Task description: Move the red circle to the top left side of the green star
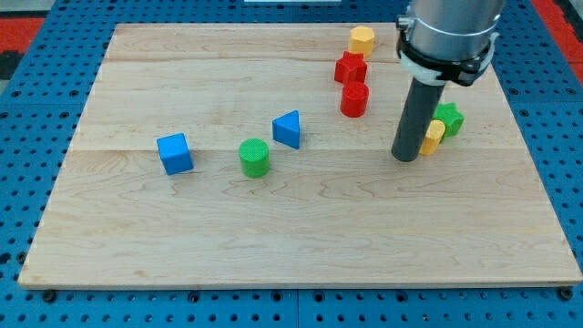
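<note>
Toward the view's right, my tip (404, 158) rests bare on the wooden board (273, 246), just left of a yellow block (434, 137) and the green star (448, 118). Red circle (353, 99) sits apart, upper-left of both.

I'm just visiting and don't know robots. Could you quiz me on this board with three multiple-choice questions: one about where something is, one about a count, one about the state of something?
1. Where is the red circle relative to the green star?
A. To the view's left of it
B. To the view's right of it
C. On top of it

2. How many blue blocks lie on the board?
A. One
B. Two
C. Four

3. What is my tip doing?
A. Pressing on the green cylinder
B. Resting on the blue cube
C. Standing just to the view's left of a yellow block

Answers: 1 A, the red circle sits left of the star, with the rod between them. 2 B, a blue cube and a blue triangle. 3 C, the tip stands beside the yellow block, far from the green cylinder.
</note>
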